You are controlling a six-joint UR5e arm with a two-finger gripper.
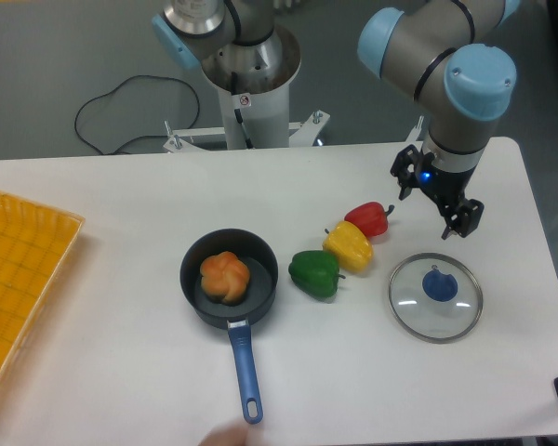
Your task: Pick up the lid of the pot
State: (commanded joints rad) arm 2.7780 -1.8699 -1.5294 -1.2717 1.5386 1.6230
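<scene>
None of the lifting is done: on the tabletop [102, 307] sit a pan [192, 277] holding a bread roll [225, 277], then a green pepper [313, 273], yellow pepper [349, 247] and red pepper [367, 219], seemingly no obstacle, while the hand [428, 213], spread and unladen, hangs beyond the ungrasped pot lid [435, 319] at right.

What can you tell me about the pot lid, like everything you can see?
The lid is round and see-through, like glass, with a thin, shiny rim that looks like metal. A smooth, round blue knob sits on top. The lid lies flat, knob up, on the white table, to the right of the yellow pepper in the picture. It touches the table, and the open tool isn't touching it.
</scene>
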